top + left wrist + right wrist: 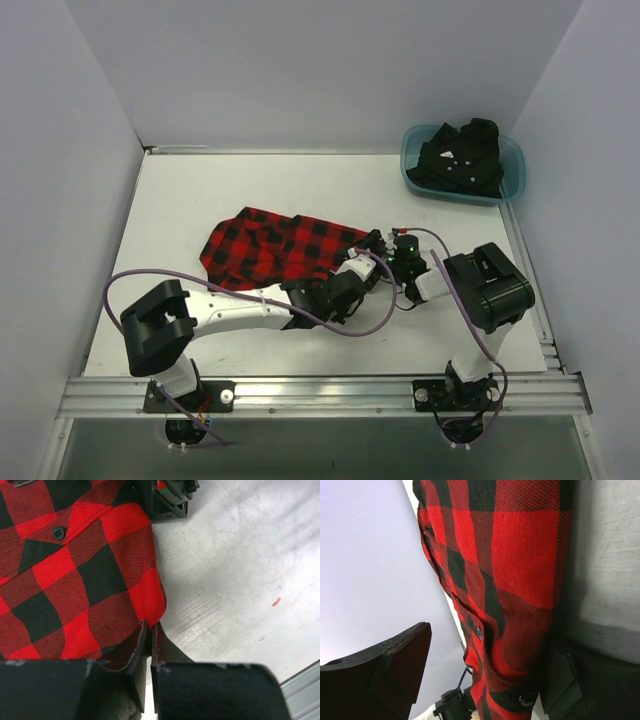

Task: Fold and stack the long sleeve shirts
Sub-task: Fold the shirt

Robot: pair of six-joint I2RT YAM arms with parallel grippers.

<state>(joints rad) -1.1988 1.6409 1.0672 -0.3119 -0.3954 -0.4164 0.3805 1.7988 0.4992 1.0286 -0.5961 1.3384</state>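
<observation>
Flannel: your red-and-black flannel [275, 250] lies mid-table [190, 200], rumpled and bunched. It isn't yet a flat fold you could stack on.
Black shirt: it sits crumpled in the tub [512, 178] at the far right corner, well apart from the flannel and both arms.
Left gripper [149, 642]: the jaws are pressed together on the flannel's right hem. The wrist view shows a corner of cloth pinched between the fingers.
Right gripper [480, 677]: the jaws stand wide apart. Flannel hangs between them against one finger, but nothing is gripped.
Grippers together: they sit just beside each other at the flannel's right edge.
Done so far: very little, as far as you can judge. Neither shirt is folded and there is no stack.
Step in hand: you look to be taking a two-handed hold on that edge, with one hand secured and the other not yet.
Left to do: close the right jaws on the hem, then spread and fold the flannel. After that, lift the black shirt out of the tub, fold it, and set one shirt on the other.
</observation>
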